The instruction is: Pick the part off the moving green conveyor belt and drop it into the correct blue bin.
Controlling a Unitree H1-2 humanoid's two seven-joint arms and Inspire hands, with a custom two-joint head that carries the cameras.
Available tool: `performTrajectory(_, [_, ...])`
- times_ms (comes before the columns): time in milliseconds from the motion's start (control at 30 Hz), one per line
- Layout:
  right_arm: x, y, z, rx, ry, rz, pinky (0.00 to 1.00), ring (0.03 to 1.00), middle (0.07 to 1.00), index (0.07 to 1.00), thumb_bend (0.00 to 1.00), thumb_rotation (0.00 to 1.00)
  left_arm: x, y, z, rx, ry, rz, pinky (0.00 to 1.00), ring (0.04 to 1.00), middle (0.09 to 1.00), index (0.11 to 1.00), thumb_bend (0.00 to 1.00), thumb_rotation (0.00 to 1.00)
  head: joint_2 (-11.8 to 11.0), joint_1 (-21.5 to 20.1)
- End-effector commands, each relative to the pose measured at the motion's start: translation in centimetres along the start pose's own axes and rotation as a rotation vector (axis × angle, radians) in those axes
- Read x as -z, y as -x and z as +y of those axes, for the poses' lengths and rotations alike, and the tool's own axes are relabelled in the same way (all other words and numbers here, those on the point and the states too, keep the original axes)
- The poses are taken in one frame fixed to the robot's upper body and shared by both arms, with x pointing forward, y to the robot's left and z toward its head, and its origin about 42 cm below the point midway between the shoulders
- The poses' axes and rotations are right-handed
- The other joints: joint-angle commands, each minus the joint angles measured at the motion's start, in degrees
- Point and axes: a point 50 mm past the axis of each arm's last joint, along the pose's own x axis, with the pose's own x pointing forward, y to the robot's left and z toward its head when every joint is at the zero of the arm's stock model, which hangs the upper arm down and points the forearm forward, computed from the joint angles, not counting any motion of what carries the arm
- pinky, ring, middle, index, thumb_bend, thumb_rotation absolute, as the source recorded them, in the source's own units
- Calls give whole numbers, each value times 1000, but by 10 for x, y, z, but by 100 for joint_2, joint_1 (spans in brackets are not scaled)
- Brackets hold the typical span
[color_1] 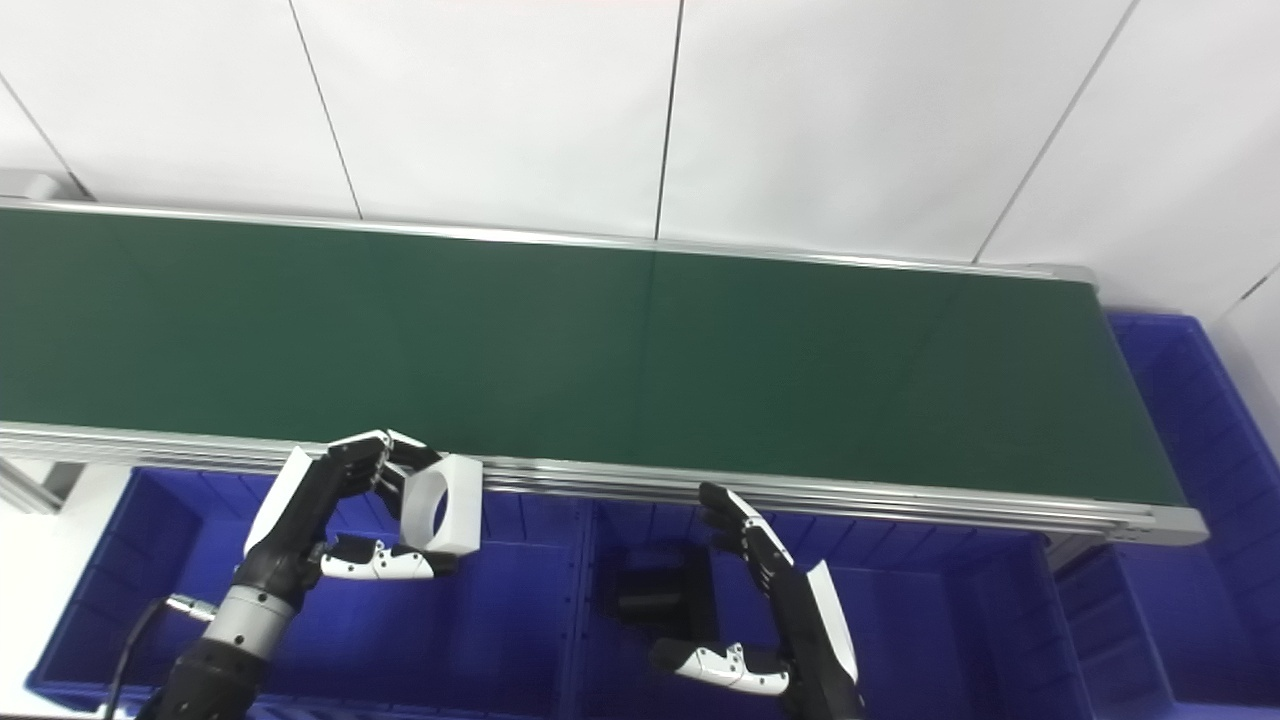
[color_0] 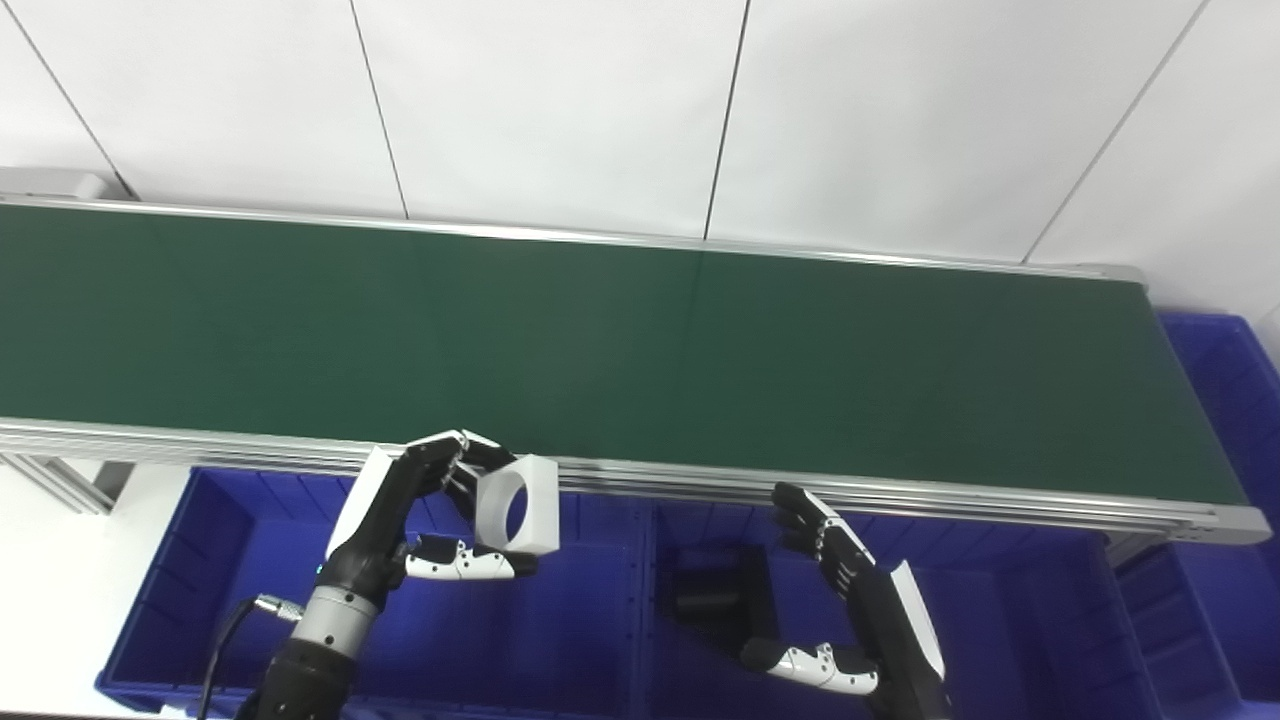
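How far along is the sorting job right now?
Done: the white part is off the belt, which shows nothing on it. In hand: the left hand holds the part over the left bin. Left: releasing it into the bin. The right hand waits open over the middle bin, where a black part lies.

This looks like a factory-style sorting station or robotics test lab. A long green conveyor belt [color_0: 640, 360] in an aluminium frame runs along a bare white panelled wall [color_0: 560, 110], with blue plastic bins [color_0: 200, 560] lined up below its near edge.
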Motion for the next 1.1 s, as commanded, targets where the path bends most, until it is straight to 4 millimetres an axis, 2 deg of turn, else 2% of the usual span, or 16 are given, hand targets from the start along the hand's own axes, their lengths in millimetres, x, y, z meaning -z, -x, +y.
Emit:
performTrajectory(0, [-11,-8,-2,3,-7,-48,799,848,874,871,1000,442,-10,-3,5,32,-72,-27,326,441,503,464,496,0,36,71])
performTrajectory(267, [-14,-10,-2,14,-8,-61,782,836,865,862,1000,439,-7,-6,-9,135,-172,52,388,453,506,464,496,0,131,338])
performTrajectory(633, [-19,-10,-1,26,-19,-63,807,845,863,861,1000,430,4,-14,-7,233,-372,146,475,489,504,463,496,0,164,427])
performTrajectory(667, [-19,-10,-1,26,-22,-65,808,845,864,861,1000,428,5,-14,-7,250,-395,170,501,498,505,460,496,0,168,421])
performTrajectory(700, [-18,-10,-1,24,-25,-64,808,844,864,860,1000,429,6,-13,-7,270,-430,189,653,503,524,455,493,0,170,416])
performTrajectory(733, [-18,-10,-1,23,-27,-63,810,846,866,861,1000,428,6,-13,-7,288,-464,205,746,574,540,459,496,0,175,409])
performTrajectory(767, [-18,-10,-1,23,-26,-62,811,847,867,861,1000,428,5,-12,-7,305,-495,219,762,603,543,459,498,0,174,411])
performTrajectory(800, [-19,-10,-1,23,-23,-62,809,846,867,861,1000,430,5,-11,-7,326,-529,228,831,691,550,463,501,0,171,413])
performTrajectory(867, [-19,-10,-1,22,-27,-63,810,846,867,860,1000,427,4,-9,-6,364,-580,242,927,776,690,490,499,38,181,420])
performTrajectory(933, [-20,-10,-1,23,-28,-62,815,850,870,861,1000,423,2,-8,-3,385,-596,260,976,817,750,498,500,51,189,408])
performTrajectory(967, [-19,-10,-1,24,-21,-61,804,844,866,861,1000,436,1,-6,-1,392,-594,275,993,881,832,707,604,61,189,408])
performTrajectory(1000, [-19,-10,-1,24,-19,-60,800,842,865,861,1000,440,0,-5,1,398,-587,288,996,895,850,747,628,69,199,405])
performTrajectory(1033, [-19,-10,-1,25,-18,-59,799,842,865,860,1000,440,-2,-3,4,404,-577,298,999,931,894,815,693,132,206,419])
performTrajectory(1067, [-19,-10,-1,27,-21,-58,799,842,865,860,1000,440,-5,-2,7,412,-571,306,1000,935,898,820,700,139,206,419])
